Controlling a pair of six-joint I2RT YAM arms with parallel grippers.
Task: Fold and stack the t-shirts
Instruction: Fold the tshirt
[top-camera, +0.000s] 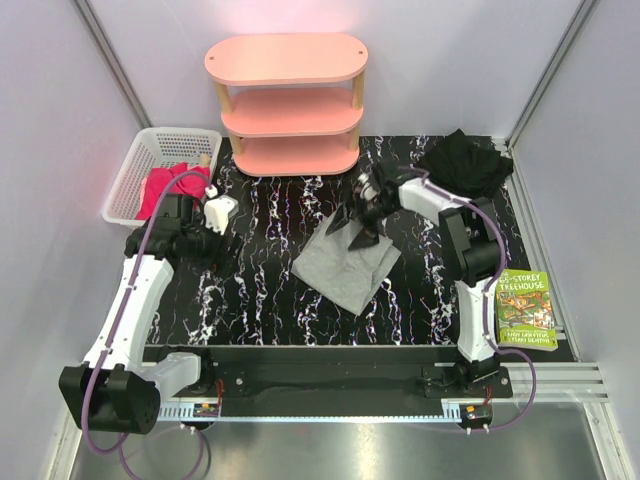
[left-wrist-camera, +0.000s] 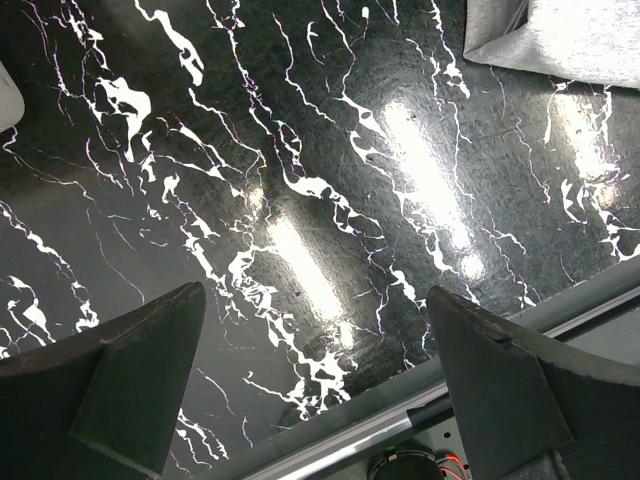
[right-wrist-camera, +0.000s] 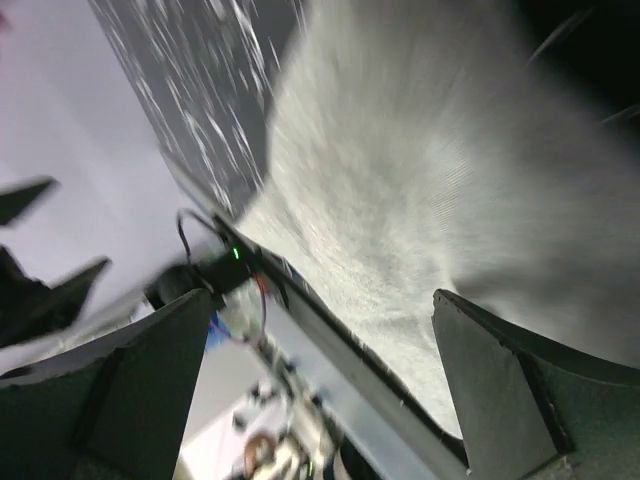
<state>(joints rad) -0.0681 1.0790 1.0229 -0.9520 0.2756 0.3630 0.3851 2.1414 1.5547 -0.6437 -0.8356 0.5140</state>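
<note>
Folded flat mid-desk (top-camera: 260, 300): grey shirt (top-camera: 345, 262). Moving over its far corner with right jaws spread, empty, probably off to the black shirt. Held aside over bare desk with left jaws spread too, keeping clear. Awaiting folding: black shirt (top-camera: 465, 162), pink shirt (top-camera: 165, 190) in basket (top-camera: 130, 165).

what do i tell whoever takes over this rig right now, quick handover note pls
Left pincer: open, empty, over bare table, left of the grey t-shirt.
Right pincer: open, holding nothing, at the grey t-shirt's far edge; cannot tell if it touches the cloth.
Things: the grey t-shirt lies mid-table. The black t-shirt is bunched in the far right corner. The pink cloth sits in the white basket, far left.
Done: the grey t-shirt looks folded into a flat, compact shape.
Left: fold the black t-shirt and the pink cloth, then stack all of them, probably on the grey one.
</note>
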